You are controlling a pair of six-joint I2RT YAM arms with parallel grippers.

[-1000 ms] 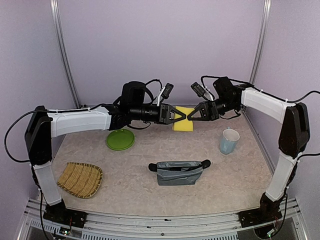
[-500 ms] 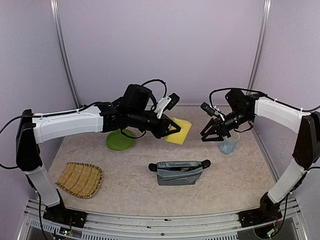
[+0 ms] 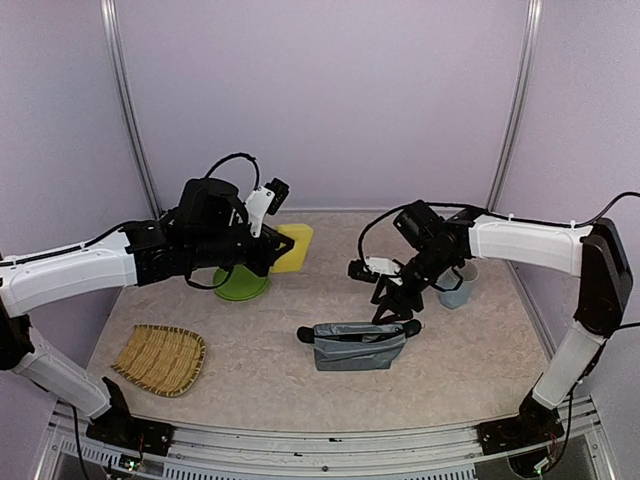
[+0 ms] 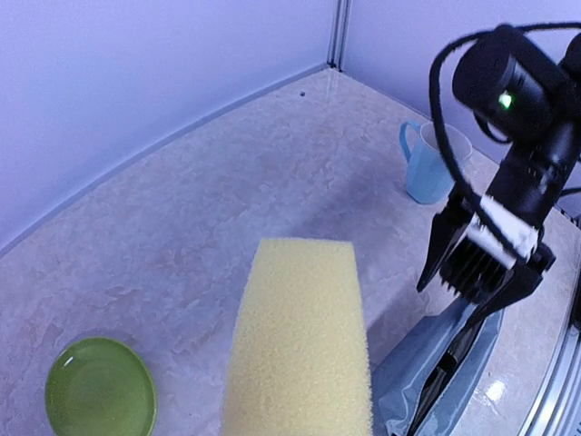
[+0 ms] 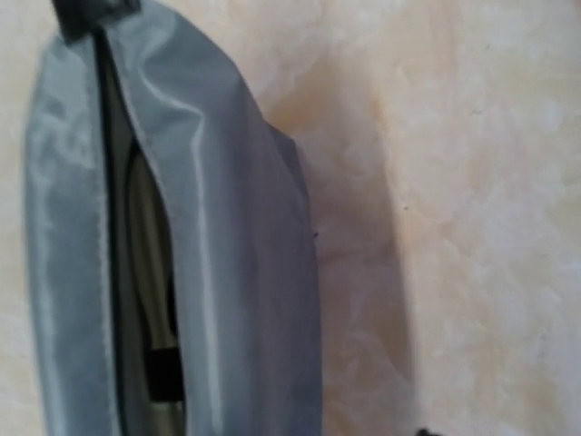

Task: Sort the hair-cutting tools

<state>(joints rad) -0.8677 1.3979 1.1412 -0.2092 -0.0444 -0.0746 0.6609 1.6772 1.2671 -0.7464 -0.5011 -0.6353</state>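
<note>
Tools point(image 5: 162, 372) for hair are mostly hidden. Dark and pale bits show inside the open slit of the pouch point(image 5: 227, 254), but they are too blurry to name. The pouch point(image 3: 355, 348) is grey and lies flat on the table point(image 3: 470, 370), and a black bit point(image 3: 412, 325) pokes out at its right end.

The right gripper point(image 3: 393, 312) hangs just above the right part of the pouch and points down at it. Its two fingers point(image 4: 438, 254) are apart, with nothing between them.

The left gripper point(image 3: 270, 252) is up in the air, well behind the pouch and to its left. It is squeezed tight on a yellow sponge point(image 3: 292, 245).

A green plate point(image 3: 241, 283) sits behind the pouch's left end, under the left arm. A blue cup point(image 3: 458, 285) stands behind the pouch's right end. A woven basket point(image 3: 160, 358) lies well to the left of the pouch.
</note>
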